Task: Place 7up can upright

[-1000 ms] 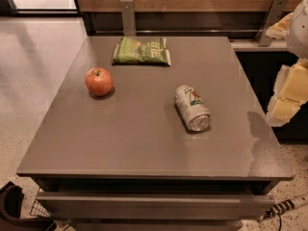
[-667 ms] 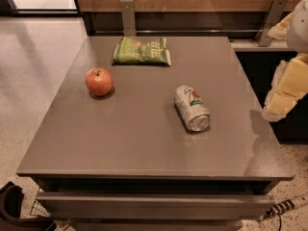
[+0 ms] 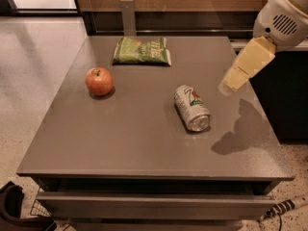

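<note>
The 7up can lies on its side right of the middle of the grey table, its shiny end facing the front edge. My gripper hangs above the table's right part, up and to the right of the can, apart from it. Its cream-coloured fingers point down and to the left, and it casts a shadow on the table to the right of the can.
A red apple sits at the table's left. A green chip bag lies at the back middle. A wooden wall and a metal post stand behind the table. A dark cabinet stands at the right.
My gripper and arm have moved left, from beyond the table's right edge to above its right part, closer to the can. The can, apple and bag have not moved.
</note>
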Action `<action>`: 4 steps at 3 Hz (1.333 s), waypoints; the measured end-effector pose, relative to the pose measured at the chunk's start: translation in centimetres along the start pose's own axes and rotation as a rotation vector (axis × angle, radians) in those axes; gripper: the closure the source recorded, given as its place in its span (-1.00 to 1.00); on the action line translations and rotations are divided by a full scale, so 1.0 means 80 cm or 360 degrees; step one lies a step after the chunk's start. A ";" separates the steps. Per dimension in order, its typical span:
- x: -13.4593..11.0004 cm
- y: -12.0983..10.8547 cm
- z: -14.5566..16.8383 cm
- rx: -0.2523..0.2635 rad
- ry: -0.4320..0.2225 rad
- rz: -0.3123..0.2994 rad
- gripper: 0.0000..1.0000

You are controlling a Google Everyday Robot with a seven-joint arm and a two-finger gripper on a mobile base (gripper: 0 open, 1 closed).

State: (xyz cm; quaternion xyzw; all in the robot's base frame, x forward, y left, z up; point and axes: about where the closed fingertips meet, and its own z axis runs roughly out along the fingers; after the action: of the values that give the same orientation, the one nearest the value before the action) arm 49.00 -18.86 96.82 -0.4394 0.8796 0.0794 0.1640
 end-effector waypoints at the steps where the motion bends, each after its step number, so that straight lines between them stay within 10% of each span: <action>1: -0.045 -0.001 0.032 0.0046 0.0049 0.0261 -1.00; 4: -0.017 -0.014 0.083 0.0135 0.0364 0.0937 -1.00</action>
State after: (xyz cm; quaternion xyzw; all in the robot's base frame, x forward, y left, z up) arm 52.11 -16.63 91.13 -0.1647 0.9843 0.0368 0.0523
